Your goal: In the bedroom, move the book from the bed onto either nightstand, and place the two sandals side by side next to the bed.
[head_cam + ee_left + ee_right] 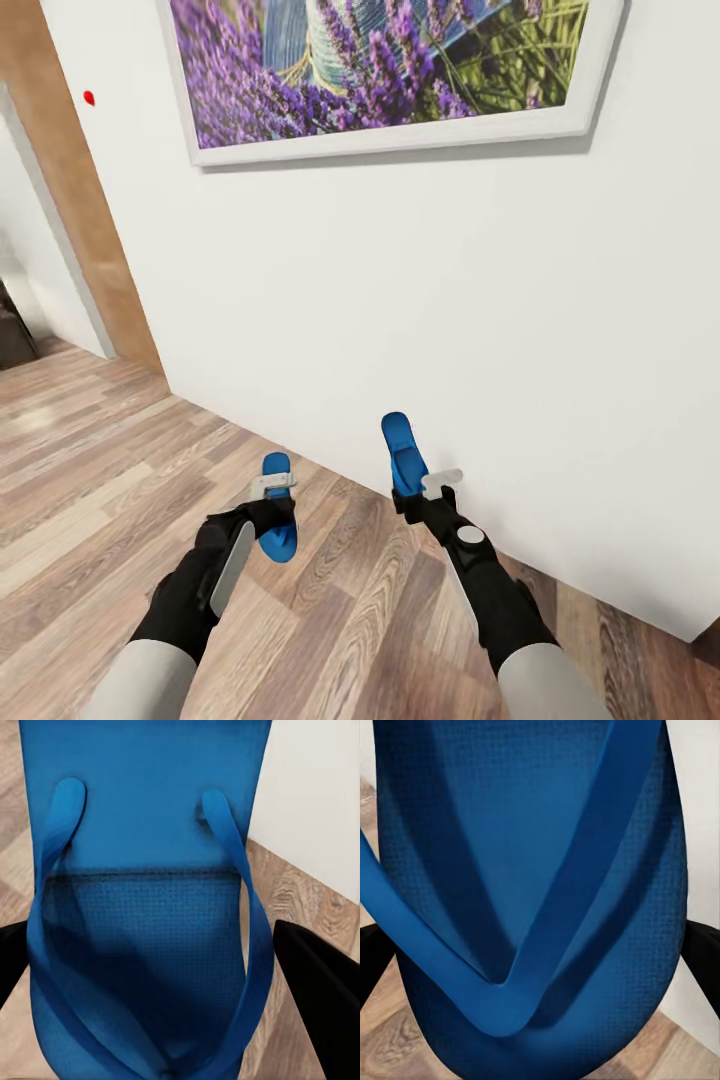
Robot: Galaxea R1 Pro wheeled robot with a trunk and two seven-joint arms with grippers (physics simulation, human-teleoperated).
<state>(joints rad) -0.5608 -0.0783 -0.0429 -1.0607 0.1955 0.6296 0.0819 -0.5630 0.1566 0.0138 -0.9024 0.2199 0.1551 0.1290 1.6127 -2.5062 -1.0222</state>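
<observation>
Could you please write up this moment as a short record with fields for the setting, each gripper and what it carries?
setting: white wall close ahead, wood-plank floor, framed lavender picture above
left gripper: shut on left sandal, held above the floor
right gripper: shut on right sandal, heel end pointing up beside the wall
doorway: brown door frame at the left of the head view
bed, book, nightstand: cannot report from these pictures
</observation>
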